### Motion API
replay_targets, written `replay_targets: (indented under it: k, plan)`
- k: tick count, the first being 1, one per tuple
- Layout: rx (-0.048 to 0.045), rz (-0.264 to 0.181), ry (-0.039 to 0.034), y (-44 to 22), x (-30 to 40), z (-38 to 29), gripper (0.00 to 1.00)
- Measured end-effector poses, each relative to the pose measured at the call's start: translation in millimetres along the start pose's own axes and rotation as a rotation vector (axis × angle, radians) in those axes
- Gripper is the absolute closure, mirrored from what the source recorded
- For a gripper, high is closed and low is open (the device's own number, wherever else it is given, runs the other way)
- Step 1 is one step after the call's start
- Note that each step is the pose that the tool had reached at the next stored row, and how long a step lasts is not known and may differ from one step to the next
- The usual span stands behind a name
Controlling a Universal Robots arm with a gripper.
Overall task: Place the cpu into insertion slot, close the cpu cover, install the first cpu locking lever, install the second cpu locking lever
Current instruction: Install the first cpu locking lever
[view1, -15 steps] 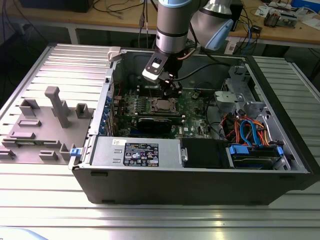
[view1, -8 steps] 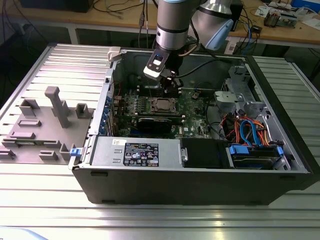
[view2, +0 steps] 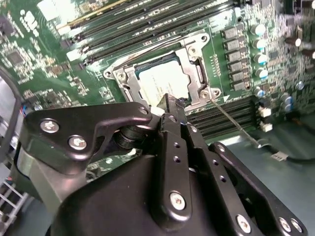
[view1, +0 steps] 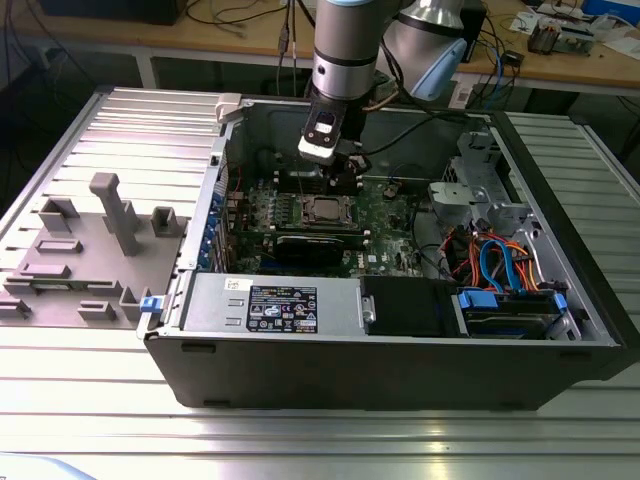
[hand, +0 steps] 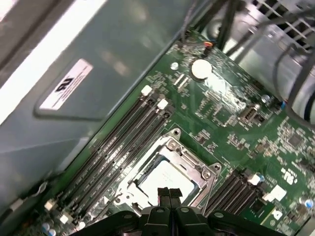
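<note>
Gripper closed up on nothing, hanging over the cpu. Seated flat in the insertion slot, cpu cover down around it. Light, stiff, fragile by the look; edges only for any hold. Thin lever sticking out alongside. Open computer case holding green board, drive and cables.

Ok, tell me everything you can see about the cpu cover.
The cpu cover is a thin silvery metal frame, roughly square, with screws at its corners and a large middle opening. It looks lowered flat on the green board, and the cpu shows pale grey through the opening. Dark memory slots run along two of its sides. The shut gripper hangs just over one edge; whether it touches the cover cannot be told.
</note>
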State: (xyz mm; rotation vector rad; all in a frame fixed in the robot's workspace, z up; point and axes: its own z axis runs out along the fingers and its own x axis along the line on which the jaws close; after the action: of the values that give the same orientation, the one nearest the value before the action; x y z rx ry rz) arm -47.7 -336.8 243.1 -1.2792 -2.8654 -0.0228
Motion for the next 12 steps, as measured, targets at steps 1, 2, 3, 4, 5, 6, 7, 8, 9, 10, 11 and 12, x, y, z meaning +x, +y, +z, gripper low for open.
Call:
replay_targets:
  k: [1, 2, 3, 4, 5, 6, 7, 8, 9, 10, 11, 12]
  plan:
    - [0.0003, -0.027, 0.0003, 0.0, 0.0, 0.0, 0.89]
    - [0.0005, -0.046, 0.0005, 0.0, 0.0, 0.0, 0.89]
    - [0.0007, -0.072, 0.0009, 0.0, 0.0, 0.0, 0.89]
    - [0.0009, -0.093, 0.0011, 0.0, 0.0, 0.0, 0.89]
    - [0.0011, -0.113, 0.0014, 0.0, 0.0, 0.0, 0.89]
    - [0.0013, -0.144, 0.0017, 0.0, 0.0, 0.0, 0.89]
    - [0.0015, -0.162, 0.0019, 0.0, 0.0, 0.0, 0.89]
    - [0.0017, -0.18, 0.0022, 0.0, 0.0, 0.0, 0.89]
    - [0.0018, -0.2, 0.0024, 0.0, 0.0, 0.0, 0.89]
    - [0.0021, -0.223, 0.0027, 0.0, 0.0, 0.0, 0.89]
    - [0.0023, -0.243, 0.0029, 0.0, 0.0, 0.0, 0.89]
    - [0.0025, -0.264, 0.0032, 0.0, 0.0, 0.0, 0.89]
